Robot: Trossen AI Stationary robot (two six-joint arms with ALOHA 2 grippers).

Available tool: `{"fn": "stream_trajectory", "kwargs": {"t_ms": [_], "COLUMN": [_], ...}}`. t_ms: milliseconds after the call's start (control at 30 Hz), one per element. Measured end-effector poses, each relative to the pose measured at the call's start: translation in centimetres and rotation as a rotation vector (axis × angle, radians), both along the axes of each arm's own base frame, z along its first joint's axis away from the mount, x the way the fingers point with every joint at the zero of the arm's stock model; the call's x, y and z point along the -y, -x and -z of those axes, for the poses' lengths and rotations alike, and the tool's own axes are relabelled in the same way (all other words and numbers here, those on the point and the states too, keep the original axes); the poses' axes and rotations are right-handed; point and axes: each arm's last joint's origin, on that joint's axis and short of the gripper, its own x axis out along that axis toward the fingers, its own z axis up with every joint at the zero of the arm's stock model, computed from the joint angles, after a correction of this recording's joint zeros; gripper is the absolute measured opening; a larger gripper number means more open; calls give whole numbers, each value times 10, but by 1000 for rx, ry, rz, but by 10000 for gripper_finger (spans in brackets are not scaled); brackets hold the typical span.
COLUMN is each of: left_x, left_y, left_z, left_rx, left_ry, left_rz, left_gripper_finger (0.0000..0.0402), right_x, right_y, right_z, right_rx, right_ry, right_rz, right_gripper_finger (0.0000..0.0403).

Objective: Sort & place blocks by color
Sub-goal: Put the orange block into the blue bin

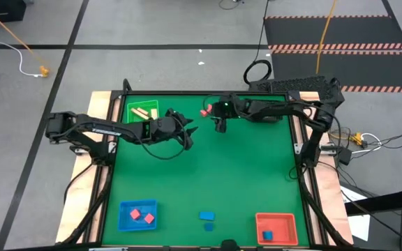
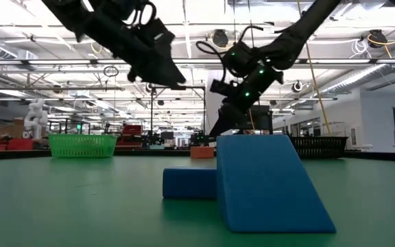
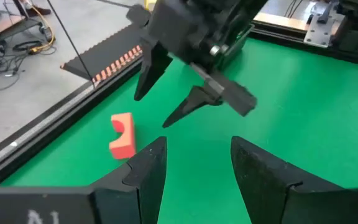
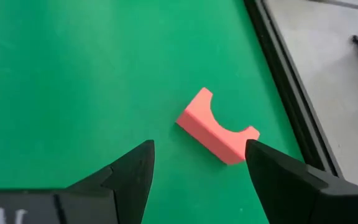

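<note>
A pink block (image 4: pixel 218 133) with a curved notch cut into one side lies flat on the green bench (image 1: pixel 215 181), close to the far edge rail. The right claw (image 1: pixel 220 125) hangs just above and beside it, fingers spread wide with nothing between them; in its own wrist view the block sits just ahead of the gap between the fingertips. The left claw (image 1: pixel 187 132) hovers nearby, a little to the left of the right one, also spread open and empty, pointing toward the same block. Behind the left claw, in the far left corner, a green tray (image 1: pixel 142 110) holds tan blocks (image 1: pixel 141 113). Well away at the near edge, a blue tray (image 1: pixel 137 215) holds two red blocks (image 1: pixel 142 216), two blue blocks (image 1: pixel 207 220) lie loose on the bench, and a red tray (image 1: pixel 276 229) holds one blue block (image 1: pixel 267 235).
</note>
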Motion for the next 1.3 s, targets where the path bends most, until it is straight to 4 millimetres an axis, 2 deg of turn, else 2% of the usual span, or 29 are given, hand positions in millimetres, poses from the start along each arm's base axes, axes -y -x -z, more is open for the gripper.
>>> {"fn": "stream_trajectory", "kwargs": {"t_ms": [233, 500, 700, 900, 1167, 1300], "left_x": [5, 11, 13, 13, 13, 13], "left_y": [21, 45, 54, 59, 61, 62], "left_z": [-17, -32, -43, -49, -48, -47], "left_rx": [-38, -54, -21, -9, -28, -45], "left_ry": [38, 93, 80, 62, 55, 56], "left_rz": [-7, -23, -13, -4, -3, -5], "left_gripper_finger": [179, 179, 179, 179, 179, 179], "right_x": [14, 24, 35, 50, 66, 68], "right_y": [-19, -24, -24, -20, -35, -40], "right_z": [2, 12, 11, 21, 43, 39], "right_rx": [-33, -42, -20, -62, -125, -171], "right_ry": [55, 15, 16, -33, -51, -68], "right_rz": [-53, -142, -187, -193, -197, -186], "right_gripper_finger": [242, 242, 239, 206, 153, 140]}}
